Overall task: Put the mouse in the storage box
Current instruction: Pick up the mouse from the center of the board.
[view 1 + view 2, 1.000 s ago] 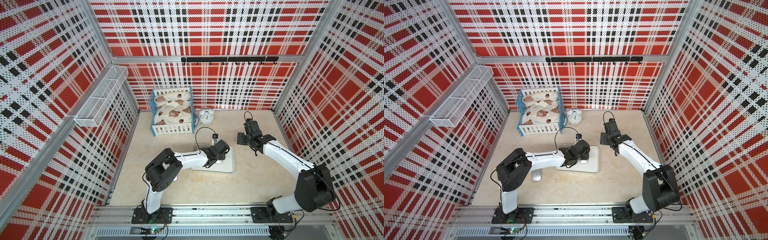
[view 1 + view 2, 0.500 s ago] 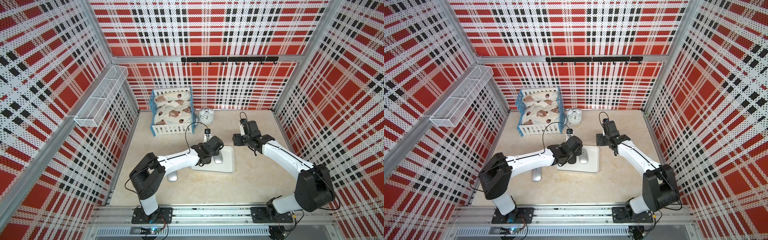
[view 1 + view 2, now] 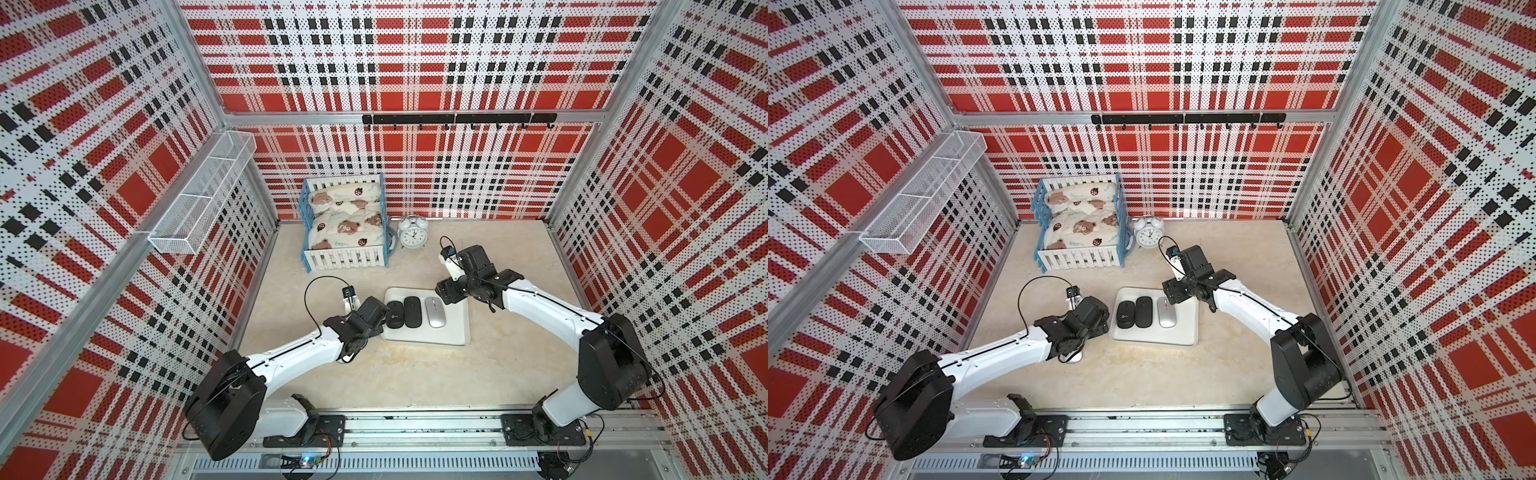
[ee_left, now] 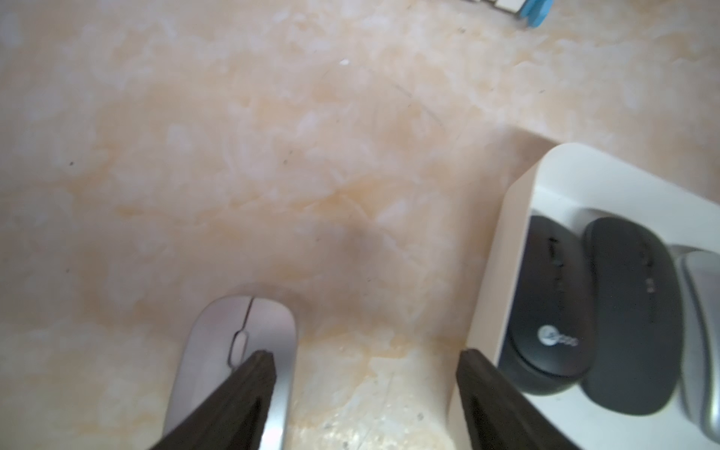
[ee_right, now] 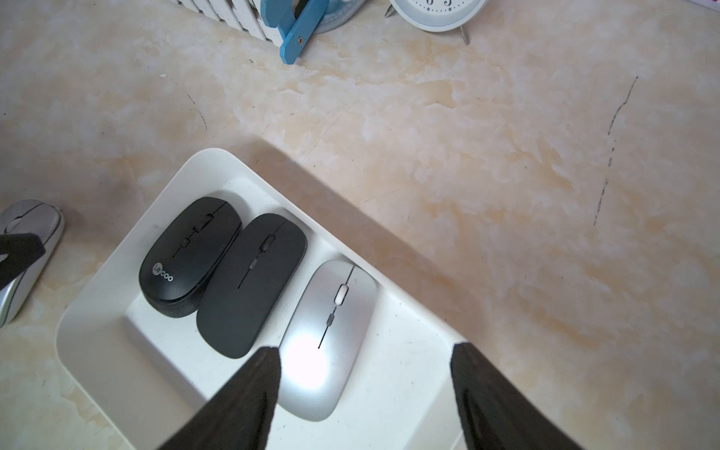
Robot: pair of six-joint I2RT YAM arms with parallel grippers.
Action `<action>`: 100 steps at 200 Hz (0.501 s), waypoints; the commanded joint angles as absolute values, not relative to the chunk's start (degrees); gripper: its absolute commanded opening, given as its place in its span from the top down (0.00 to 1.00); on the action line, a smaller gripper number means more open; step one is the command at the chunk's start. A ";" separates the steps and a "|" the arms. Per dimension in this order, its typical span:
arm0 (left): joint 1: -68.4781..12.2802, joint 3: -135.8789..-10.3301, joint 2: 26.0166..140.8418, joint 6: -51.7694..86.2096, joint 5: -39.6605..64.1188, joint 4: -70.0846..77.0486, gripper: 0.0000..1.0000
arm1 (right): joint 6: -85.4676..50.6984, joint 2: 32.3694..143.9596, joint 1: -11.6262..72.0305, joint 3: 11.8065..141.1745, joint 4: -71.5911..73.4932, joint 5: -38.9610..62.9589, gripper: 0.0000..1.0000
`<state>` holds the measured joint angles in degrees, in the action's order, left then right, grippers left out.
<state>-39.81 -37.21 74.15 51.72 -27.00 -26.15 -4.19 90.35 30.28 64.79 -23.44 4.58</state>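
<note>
The storage box is a shallow white tray mid-table. In it lie a black mouse with a logo, a flat black mouse and a silver mouse side by side. Another silver mouse rests on the table just left of the tray, mostly hidden under my left arm in both top views. My left gripper is open and empty, with one finger over that mouse and the other over the tray's rim. My right gripper hangs open over the tray's right part.
A blue-and-white toy crib with bedding and a white alarm clock stand at the back. A wire-mesh basket hangs on the left wall and a black hook rail on the back wall.
My left gripper has pulled back leftward off the tray and opened, uncovering the mice in it. My right gripper has moved left to the tray's far right corner and opened wider.
</note>
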 commanded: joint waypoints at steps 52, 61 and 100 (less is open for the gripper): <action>-35.69 -31.93 74.54 56.28 -26.67 -29.71 0.15 | 5.60 94.03 38.60 67.86 -25.26 9.56 0.23; -35.62 -31.91 74.68 55.93 -26.97 -29.63 0.16 | 6.67 94.13 39.79 67.57 -24.99 10.04 0.22; -33.42 -30.84 75.15 53.61 -26.06 -28.21 0.16 | 8.25 94.10 41.30 66.86 -23.51 14.32 0.22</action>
<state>-35.29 -32.45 74.67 55.00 -26.94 -28.84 5.87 93.62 41.21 67.02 -24.08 11.22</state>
